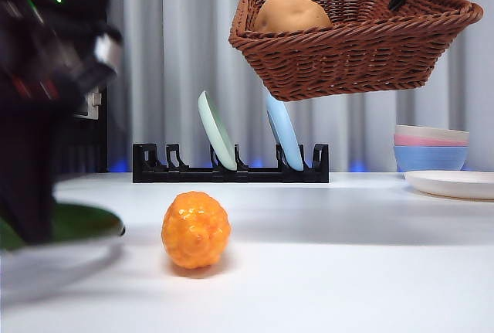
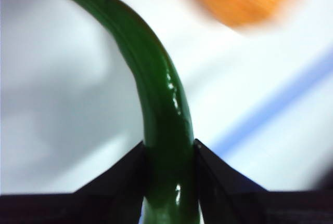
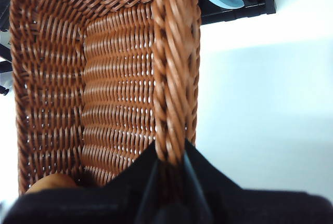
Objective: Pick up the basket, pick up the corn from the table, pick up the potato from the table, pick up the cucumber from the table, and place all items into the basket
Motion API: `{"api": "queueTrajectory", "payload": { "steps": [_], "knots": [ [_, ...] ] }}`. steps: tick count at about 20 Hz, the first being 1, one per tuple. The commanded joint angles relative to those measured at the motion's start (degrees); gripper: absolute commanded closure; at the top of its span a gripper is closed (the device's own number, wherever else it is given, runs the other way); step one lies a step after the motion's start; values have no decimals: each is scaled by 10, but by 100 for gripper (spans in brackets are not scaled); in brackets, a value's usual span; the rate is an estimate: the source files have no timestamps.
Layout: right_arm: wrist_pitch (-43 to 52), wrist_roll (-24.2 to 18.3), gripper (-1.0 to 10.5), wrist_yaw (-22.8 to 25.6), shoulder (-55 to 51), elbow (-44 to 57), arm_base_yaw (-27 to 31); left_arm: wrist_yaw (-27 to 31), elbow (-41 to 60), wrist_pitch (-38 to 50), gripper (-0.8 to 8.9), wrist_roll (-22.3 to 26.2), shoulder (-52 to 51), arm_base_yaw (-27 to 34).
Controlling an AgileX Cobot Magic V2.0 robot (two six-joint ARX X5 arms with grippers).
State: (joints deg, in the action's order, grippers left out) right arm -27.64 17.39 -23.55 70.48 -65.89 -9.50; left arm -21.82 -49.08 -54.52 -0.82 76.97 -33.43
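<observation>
I have the reddish-brown woven wicker basket (image 1: 351,47) lifted well clear of the white tabletop (image 1: 324,256), tilted, with the smooth tan potato (image 1: 292,13) lying inside it at its lower end. My right gripper (image 3: 170,159) is clamped on the basket's braided rim, one jaw inside the wall and one outside; in the front view it reaches in from the top right corner.

The glossy dark green cucumber (image 2: 156,99) is pinched between the two black jaws of my left gripper (image 2: 169,154), its curved stem end pointing away from the wrist. In the front view that arm is a big dark blur at the left edge, low over the table.

The bumpy orange-yellow corn cob (image 1: 196,229) sits on the table, beside the cucumber and apart from it.

Behind stand a black dish rack (image 1: 230,169) holding two upright plates, stacked pastel bowls (image 1: 431,147) and a white plate (image 1: 454,185).
</observation>
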Motion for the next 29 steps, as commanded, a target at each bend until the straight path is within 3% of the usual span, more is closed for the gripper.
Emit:
{"api": "queueTrajectory", "payload": {
  "steps": [1, 4, 6, 9, 10, 12, 16, 21, 24, 25, 27, 29],
  "knots": [
    [9, 5, 958, -4, -4, 0, 0, -77, -17, -64, 821, 68, -61, 0],
    [8, -3, 958, -3, -4, 0, 0, -156, -86, -121, 821, 99, -147, 0],
    [5, -3, 958, -2, -3, 0, 0, -190, -148, -92, 821, 93, -183, 0],
    [5, -3, 958, -2, -1, 0, -6, -175, -225, 55, 821, -6, -192, -1],
    [5, -3, 958, -2, 0, 0, -12, -152, -231, 120, 821, -43, -190, -5],
    [2, -3, 958, -2, 5, 0, -29, -51, -232, 250, 821, -104, -178, -23],
    [1, 2, 958, -1, 23, 0, -72, 113, -233, 349, 821, -127, -115, -66],
    [2, 2, 958, 0, 62, 0, -119, 163, -233, 355, 821, -124, 13, -102],
    [2, 2, 958, 0, 74, 0, -129, 162, -233, 355, 805, -109, 59, -113],
    [2, 2, 958, 1, 75, 0, -129, 161, -233, 351, 697, -110, 65, -114],
    [2, 2, 958, 0, 75, 0, -129, 164, -233, 344, 288, -110, 69, -115],
    [2, 2, 958, -1, 75, 0, -129, 164, -233, 343, 239, -110, 69, -115]
  ]
}}
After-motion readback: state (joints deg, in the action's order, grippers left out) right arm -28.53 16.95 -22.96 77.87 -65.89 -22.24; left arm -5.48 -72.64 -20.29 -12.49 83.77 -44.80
